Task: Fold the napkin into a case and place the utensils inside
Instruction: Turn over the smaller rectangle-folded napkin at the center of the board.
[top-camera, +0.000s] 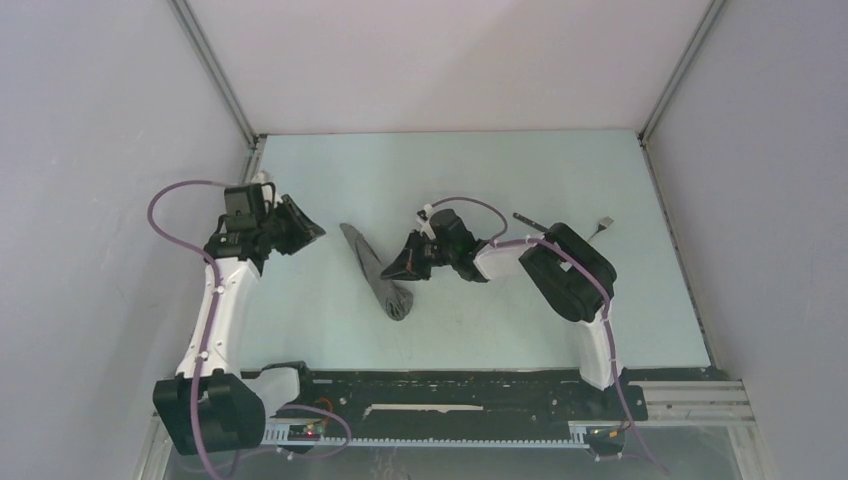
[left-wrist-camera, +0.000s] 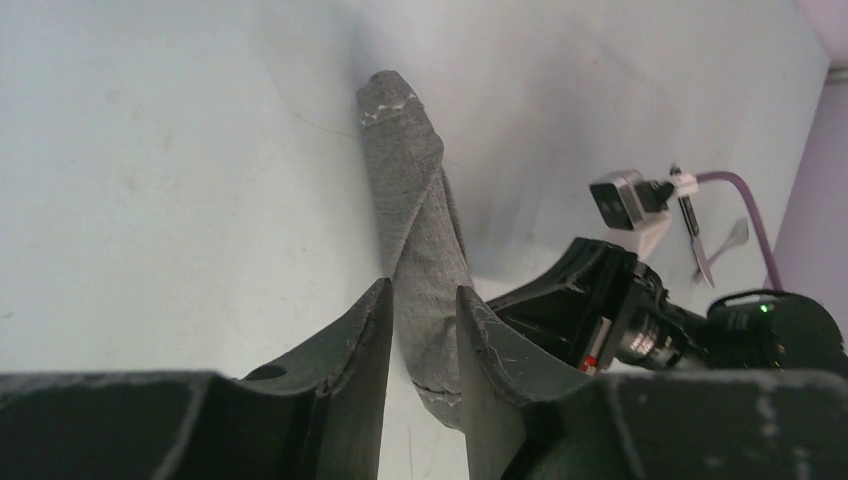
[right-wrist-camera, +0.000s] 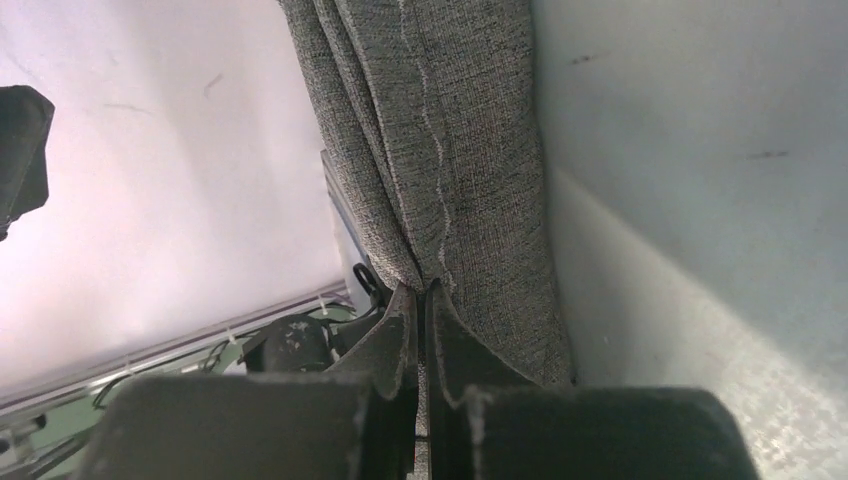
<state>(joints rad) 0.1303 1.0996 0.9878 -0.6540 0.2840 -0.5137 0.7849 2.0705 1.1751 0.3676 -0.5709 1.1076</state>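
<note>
Pinching the napkin (right-wrist-camera: 440, 150) at a gathered edge, your R end effector (right-wrist-camera: 421, 292) is fully closed on the cloth. Folds + pale hem stitch converge right at the tips, so the grip takes several layers. That is prob. why the fabric reads as a twisted rope, not a sheet. Napkin lies mid-tabletop (top-camera: 480, 170) as a narrow diagonal strip, one end pointing toward the L arm, w/ the R end effector meeting it from the R side. Can't tell how much is lifted vs. resting. L end effector (left-wrist-camera: 423, 292) stands parted w/ nothing between the jaws. It hangs apart from the cloth on the L side, aimed along the strip; judged: staged to take the free end so you can spread it flat. Knife (top-camera: 527, 219) + fork (top-camera: 603, 226) sit far R on the tabletop, close together and well apart from the napkin, i.e. out of the folding area. No case formed yet; task looks early. Risk: pulling on one grip alone may tighten the twist.
</note>
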